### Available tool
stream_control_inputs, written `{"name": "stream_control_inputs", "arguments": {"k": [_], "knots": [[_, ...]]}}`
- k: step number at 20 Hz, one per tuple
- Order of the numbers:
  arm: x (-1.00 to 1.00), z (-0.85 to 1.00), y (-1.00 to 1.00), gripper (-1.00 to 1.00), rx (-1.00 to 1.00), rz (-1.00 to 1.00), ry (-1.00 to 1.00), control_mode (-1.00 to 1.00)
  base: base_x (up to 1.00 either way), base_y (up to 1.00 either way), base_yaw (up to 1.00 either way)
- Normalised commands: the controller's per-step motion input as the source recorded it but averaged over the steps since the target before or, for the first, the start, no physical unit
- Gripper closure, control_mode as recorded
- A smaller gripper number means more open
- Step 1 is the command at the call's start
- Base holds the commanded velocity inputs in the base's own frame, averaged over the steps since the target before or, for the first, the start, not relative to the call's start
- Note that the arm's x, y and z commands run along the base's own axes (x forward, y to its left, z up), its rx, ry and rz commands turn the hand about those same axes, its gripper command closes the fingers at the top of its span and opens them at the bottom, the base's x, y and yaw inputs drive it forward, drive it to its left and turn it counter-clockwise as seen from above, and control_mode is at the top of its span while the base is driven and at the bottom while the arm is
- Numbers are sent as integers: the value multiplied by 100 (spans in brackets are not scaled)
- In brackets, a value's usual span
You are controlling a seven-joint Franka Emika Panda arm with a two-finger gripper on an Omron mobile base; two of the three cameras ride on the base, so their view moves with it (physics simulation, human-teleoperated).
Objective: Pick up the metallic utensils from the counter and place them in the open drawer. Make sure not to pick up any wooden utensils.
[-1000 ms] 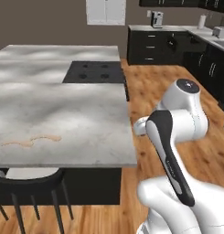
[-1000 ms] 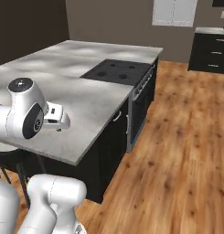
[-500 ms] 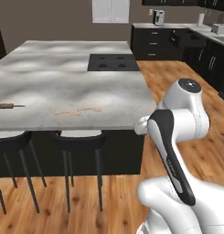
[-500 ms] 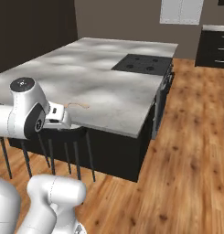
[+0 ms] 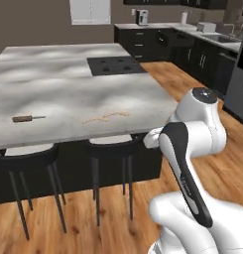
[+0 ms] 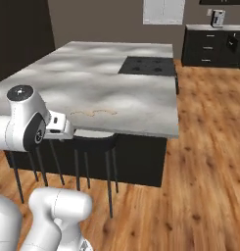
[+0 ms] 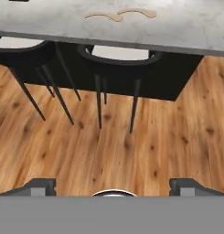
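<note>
Hand view: hand [image 7: 111, 185] fingers apart, empty | knife [image 5: 28, 118] on counter [image 5: 53, 89], blade indistinct

knife [image 5: 28, 118] on counter [image 5: 68, 84], 2 stools [image 5: 113, 144] beneath

Glossy white, rounded-shell robot arm [image 5: 200, 124] with bulbous segments, dark charcoal joint band [image 5: 185, 173] curving along one link, round grey-capped joint disc [image 6: 21, 91], and what seems a small white wrist block [image 6: 59, 125], detail blurred.
</note>
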Motion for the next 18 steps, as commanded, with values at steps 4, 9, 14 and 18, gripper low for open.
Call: {"name": "stream_control_inputs", "arguments": {"k": [4, 9, 14, 18], "knots": [[0, 0, 0, -100, 0, 0, 0, 100, 6, 100, -51], [0, 0, 0, -100, 0, 0, 0, 100, 0, 100, -52], [0, 0, 0, -100, 0, 0, 0, 100, -18, 100, -51], [0, 0, 0, -100, 0, 0, 0, 100, -13, 100, -53]]}}
